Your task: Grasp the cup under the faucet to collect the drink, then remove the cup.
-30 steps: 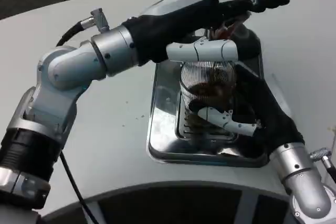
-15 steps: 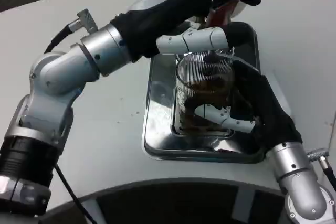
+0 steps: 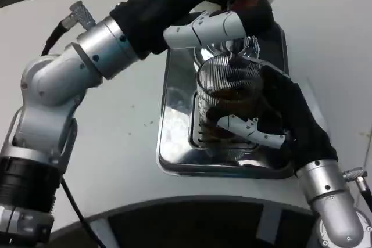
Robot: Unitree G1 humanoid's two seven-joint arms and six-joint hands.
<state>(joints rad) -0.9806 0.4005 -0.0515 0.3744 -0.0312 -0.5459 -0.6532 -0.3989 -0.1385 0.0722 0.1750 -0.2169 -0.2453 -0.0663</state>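
A: Cup (image 3: 228,100) position is asked for first, as seen from the head view.

B: It is seen held above the grate of the steel drip tray (image 3: 174,143), directly under the faucet (image 3: 235,50). A ribbed, clear wall is shown, with dark drink gathered in the lower part. The tray is set on the white counter (image 3: 128,126).

A: And how is it held?

B: The right hand (image 3: 279,126) is wrapped around the cup's lower half, and its white fingers (image 3: 250,132) are pressed against the front wall. The left hand (image 3: 226,24) is laid across the top of the dispenser above the faucet; whether its fingers are clenched on a lever cannot be told.

A: How is the cup expected to handle?

B: A thin, light, slightly yielding plastic wall is judged likely, made heavier by the liquid. A grip around the middle is advised, firm enough against slipping but not so hard that the wall is squeezed. It should be kept upright when withdrawn, since spilling is easily caused.
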